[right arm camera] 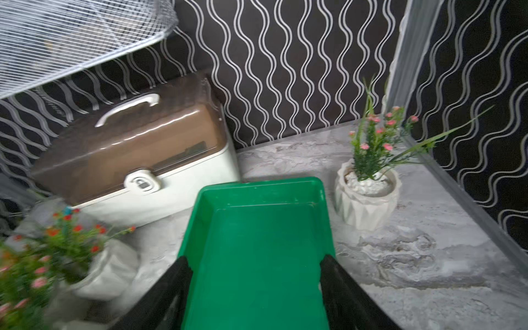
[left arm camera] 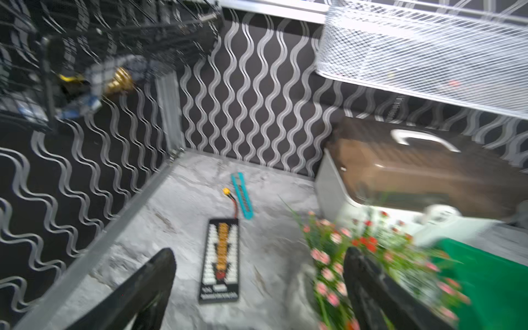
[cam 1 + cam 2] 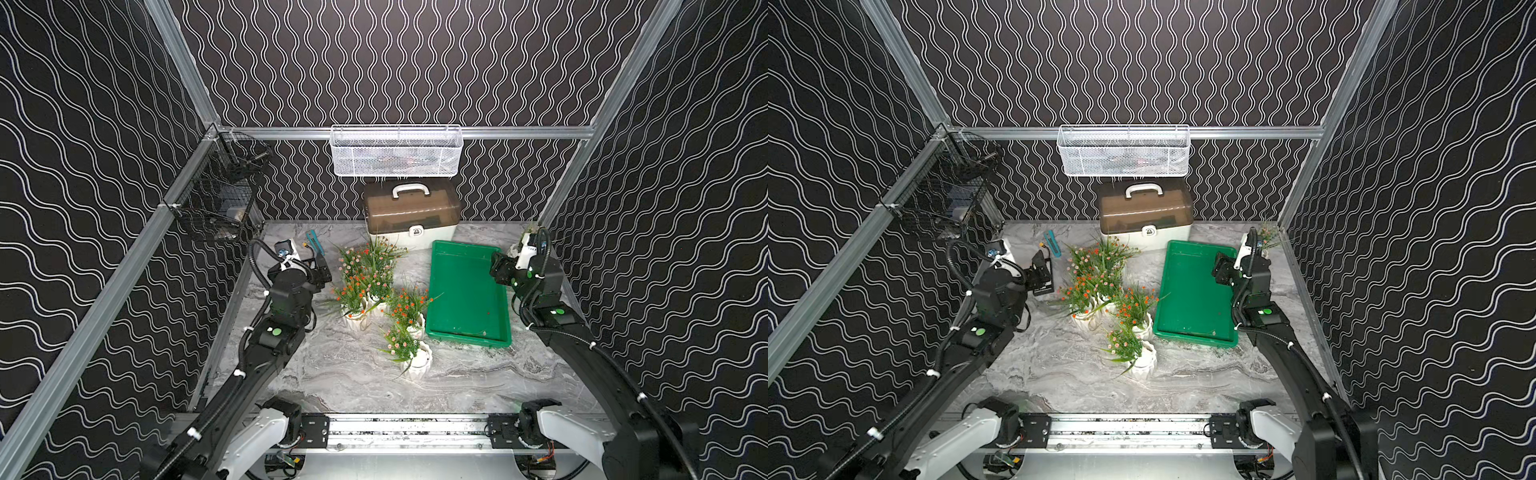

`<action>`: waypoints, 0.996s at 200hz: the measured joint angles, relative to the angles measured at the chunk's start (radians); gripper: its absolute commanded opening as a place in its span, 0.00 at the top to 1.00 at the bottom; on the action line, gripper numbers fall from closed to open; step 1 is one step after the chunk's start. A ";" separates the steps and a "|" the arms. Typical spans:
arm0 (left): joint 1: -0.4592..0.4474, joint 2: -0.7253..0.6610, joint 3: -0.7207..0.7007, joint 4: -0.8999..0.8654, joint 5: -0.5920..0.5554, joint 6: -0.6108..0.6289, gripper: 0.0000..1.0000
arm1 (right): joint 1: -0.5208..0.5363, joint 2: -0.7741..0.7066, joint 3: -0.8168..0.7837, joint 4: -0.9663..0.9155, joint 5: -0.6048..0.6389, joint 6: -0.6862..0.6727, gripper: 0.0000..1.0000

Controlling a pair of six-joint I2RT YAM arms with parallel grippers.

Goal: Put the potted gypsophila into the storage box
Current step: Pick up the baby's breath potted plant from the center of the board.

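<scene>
Starting the first pick, I'd judge: the storage box [image 3: 465,286] lies empty on the marble table [image 3: 332,382], no pot in it yet. The potted gypsophila [image 3: 374,291] stand clustered along the box's left long side, foliage overlapping (exact count hard to tell). The nearest pot [image 3: 411,322] almost touches that rim, and the front pot [image 3: 417,361] stands off the box's front left corner. A lone pot [image 1: 367,197] stands past the box's far right corner. The right gripper [image 1: 254,260] hovers over the box's right rim, jaws apart, holding nothing. The left gripper [image 2: 258,257] is beyond the cluster from the box, spread wide, empty. To do it well: take outer pots first, clamp the ribbed pot body rather than the stems, lift clear of the rim, and set each pot upright in a box corner.
</scene>
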 measured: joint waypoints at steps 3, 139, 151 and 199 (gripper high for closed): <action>0.000 -0.007 0.008 -0.026 0.019 -0.013 0.06 | 0.000 -0.011 0.004 -0.020 -0.013 0.001 0.28; -0.001 -0.131 0.014 -0.463 0.995 -0.063 0.13 | 0.232 -0.078 -0.034 -0.494 -0.507 0.154 0.56; -0.001 -0.137 0.005 -0.468 1.035 -0.063 0.14 | 0.265 -0.067 -0.029 -0.514 -0.512 0.158 0.56; -0.001 -0.109 0.002 -0.490 1.056 -0.066 0.23 | 0.322 -0.101 -0.053 -0.565 -0.491 0.183 0.61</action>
